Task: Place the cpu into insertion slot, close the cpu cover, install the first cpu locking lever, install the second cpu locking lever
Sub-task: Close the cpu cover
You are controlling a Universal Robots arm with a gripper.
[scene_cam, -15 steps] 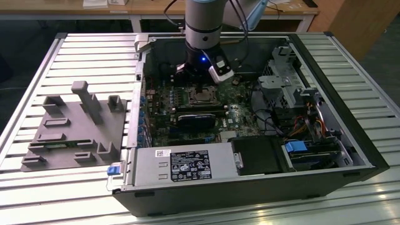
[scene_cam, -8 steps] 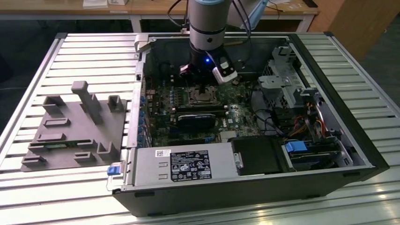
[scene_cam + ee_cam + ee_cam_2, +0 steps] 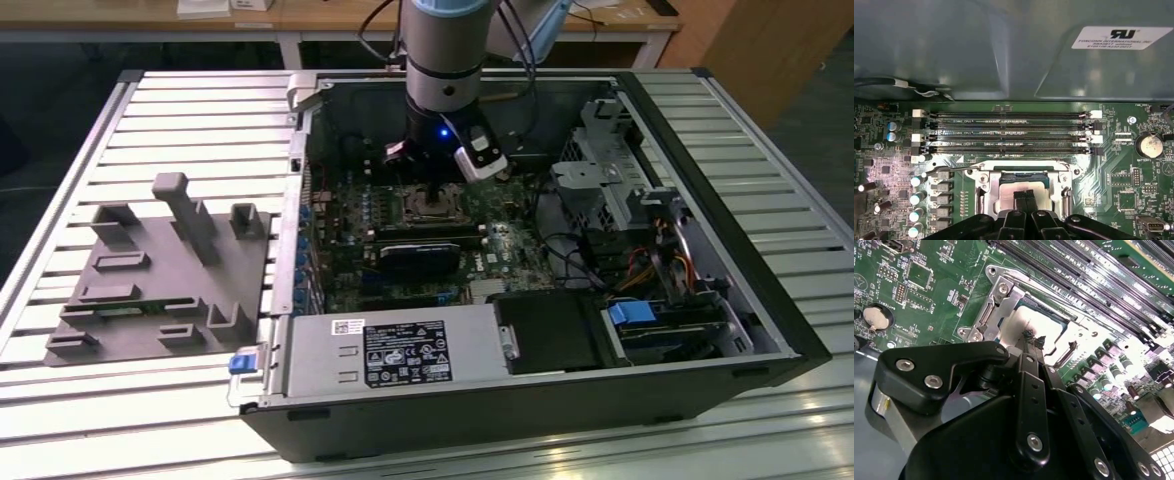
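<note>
Noted a computer case point(image 3: 747, 300) lying open on the slatted desk point(image 3: 174, 110), taking up the middle and the side toward the exterior view's right edge. Noted also a grey fixture block point(image 3: 147, 290) near the desk edge at the exterior view's left.

Found the gripper point(image 3: 1033, 339) deep inside the case, directly over the insertion slot point(image 3: 430, 205) and close to the long memory slots point(image 3: 1009, 132). Recorded its state as narrow: jaws drawn together, nothing seen clamped between them. Could not tell whether its end touches the chip's metal top or hangs just off it.

Located the cpu point(image 3: 1041, 320) inside the insertion slot, lying flat with its silver top facing up. Judged the placing step done.

Saw the cpu cover point(image 3: 999, 302) as a silvery frame around the chip, apparently lying down over it, with the chip's top showing through the cut-out. Judged it closed or nearly so; could not confirm full seating.

Picked out a thin wire lever point(image 3: 951, 170) running along the slot edge nearest the memory slots. Could not tell whether it is latched. Judged both lever steps unconfirmed and probably outstanding.
</note>
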